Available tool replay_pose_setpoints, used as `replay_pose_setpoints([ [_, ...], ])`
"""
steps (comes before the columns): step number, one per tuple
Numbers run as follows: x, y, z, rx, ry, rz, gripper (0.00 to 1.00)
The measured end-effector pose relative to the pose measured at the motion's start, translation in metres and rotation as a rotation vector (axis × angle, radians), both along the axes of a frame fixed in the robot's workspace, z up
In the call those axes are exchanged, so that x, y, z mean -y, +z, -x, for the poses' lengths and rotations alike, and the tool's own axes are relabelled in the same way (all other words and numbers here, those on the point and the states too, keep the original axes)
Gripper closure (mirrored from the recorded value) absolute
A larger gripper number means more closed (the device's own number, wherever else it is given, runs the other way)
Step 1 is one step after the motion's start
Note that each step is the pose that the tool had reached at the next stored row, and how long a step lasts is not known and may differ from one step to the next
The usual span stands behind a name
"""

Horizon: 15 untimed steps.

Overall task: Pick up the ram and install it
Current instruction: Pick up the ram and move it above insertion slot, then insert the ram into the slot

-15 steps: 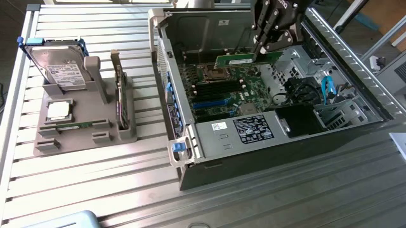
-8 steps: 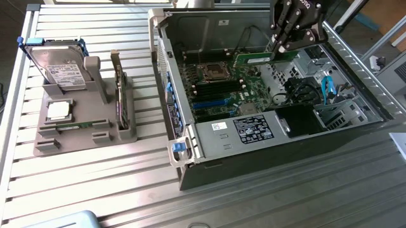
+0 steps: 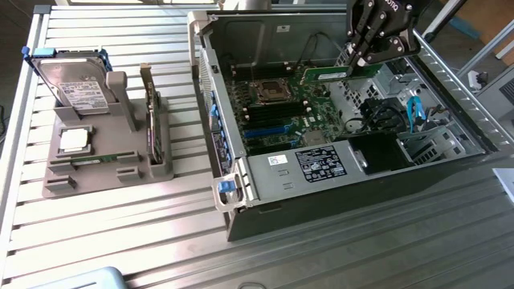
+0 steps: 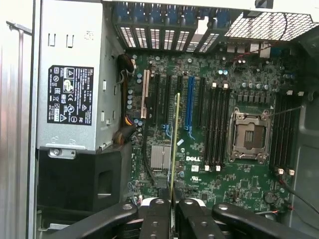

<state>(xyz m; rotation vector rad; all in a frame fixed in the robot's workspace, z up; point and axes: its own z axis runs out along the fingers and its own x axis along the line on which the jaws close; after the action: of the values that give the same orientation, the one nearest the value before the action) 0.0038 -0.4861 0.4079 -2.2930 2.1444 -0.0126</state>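
Note:
The ram [image 3: 325, 73] is a slim green stick held level above the open computer case, over the motherboard [image 3: 281, 111]. My gripper [image 3: 359, 60] is shut on roughly the middle of it, near the case's far wall. In the wrist view the ram [image 4: 174, 144] shows edge-on as a thin yellow-green line running out from between my fingers [image 4: 157, 214]. It hangs over the expansion slots, apart from the black memory slots [image 4: 217, 124] beside the processor socket [image 4: 247, 137].
The silver power supply [image 3: 301, 165] fills the case's near side, with blue cables [image 3: 416, 111] at the exterior view's right. On the exterior view's left, a grey holder [image 3: 120, 168] carries a hard drive [image 3: 76, 87], a processor chip [image 3: 74, 139] and an upright expansion card [image 3: 151, 114].

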Motion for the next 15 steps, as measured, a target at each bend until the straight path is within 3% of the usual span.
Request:
replay_pose_setpoints([
  [15, -0.0008, -0.0013, 0.0001, 0.0, -0.012, 0.0, 0.86],
])
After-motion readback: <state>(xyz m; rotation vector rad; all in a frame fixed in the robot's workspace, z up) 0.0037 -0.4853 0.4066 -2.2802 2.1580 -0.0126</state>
